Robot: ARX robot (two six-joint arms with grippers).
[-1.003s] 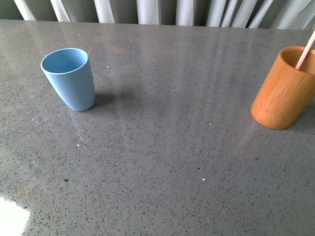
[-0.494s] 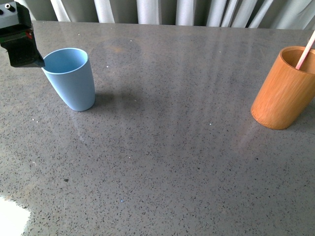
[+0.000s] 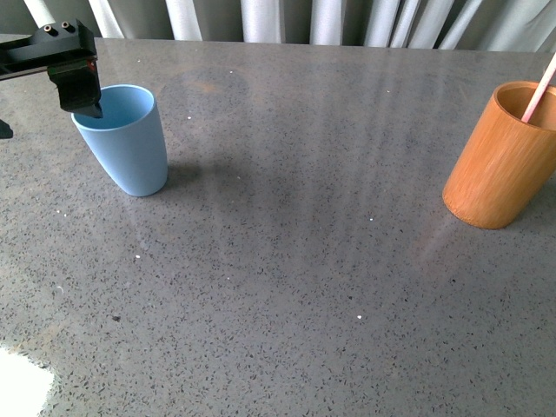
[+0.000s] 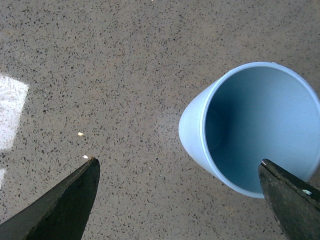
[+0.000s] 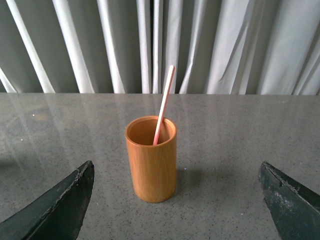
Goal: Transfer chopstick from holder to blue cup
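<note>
Grey speckled tabletop (image 3: 304, 261) ran back to pale curtains (image 5: 225, 45). Your left gripper (image 4: 177, 161): jaws were apart, with the blue cup (image 4: 250, 130) rim between them, close against one finger. Your right gripper (image 5: 176, 164): jaws were apart and empty; the holder (image 5: 150, 170) stood ahead, centred between them, chopstick (image 5: 164, 105) leaning inside it.

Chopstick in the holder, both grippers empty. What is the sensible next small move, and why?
Probably the left gripper should ease down and close on the wall of the blue cup to steady it: its jaws stand open, one finger at the rim, the other outside over the table. The chopstick leans in the holder, with the open right gripper facing it, apart.
</note>
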